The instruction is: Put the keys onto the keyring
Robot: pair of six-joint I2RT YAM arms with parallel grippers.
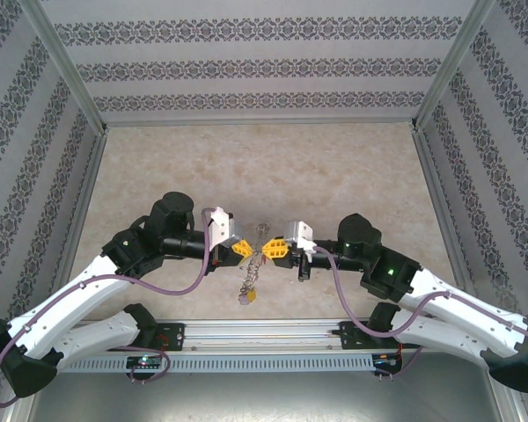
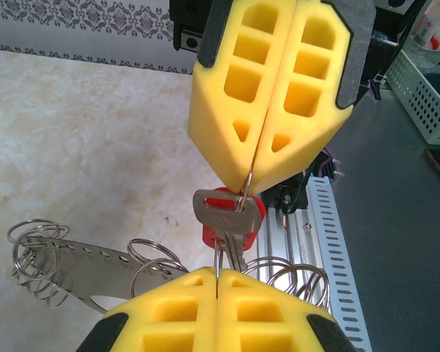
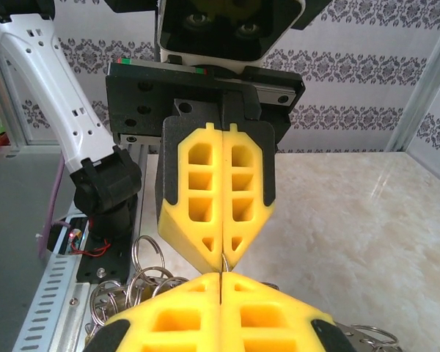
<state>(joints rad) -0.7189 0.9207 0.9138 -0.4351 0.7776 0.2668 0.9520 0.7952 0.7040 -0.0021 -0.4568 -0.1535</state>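
Note:
My two grippers meet tip to tip above the middle of the table, left gripper (image 1: 244, 249) and right gripper (image 1: 274, 249). In the left wrist view my left gripper (image 2: 217, 273) is shut on the thin silver wire of the keyring (image 2: 217, 257). That wire runs up behind the key to the right gripper (image 2: 251, 176), which is shut on its upper loop. The silver key (image 2: 227, 213) with its red tag (image 2: 257, 218) hangs on the wire between the two tips. In the right wrist view the right gripper (image 3: 220, 277) faces the left gripper (image 3: 222, 255), a sliver of wire between them.
A flat metal strip (image 2: 73, 260) strung with several split rings hangs above the marble table (image 1: 352, 176) from the keyring between the grippers, with more rings (image 2: 297, 275) beside it. A mesh basket (image 2: 425, 81) stands beyond the near edge. Patterned walls enclose the table.

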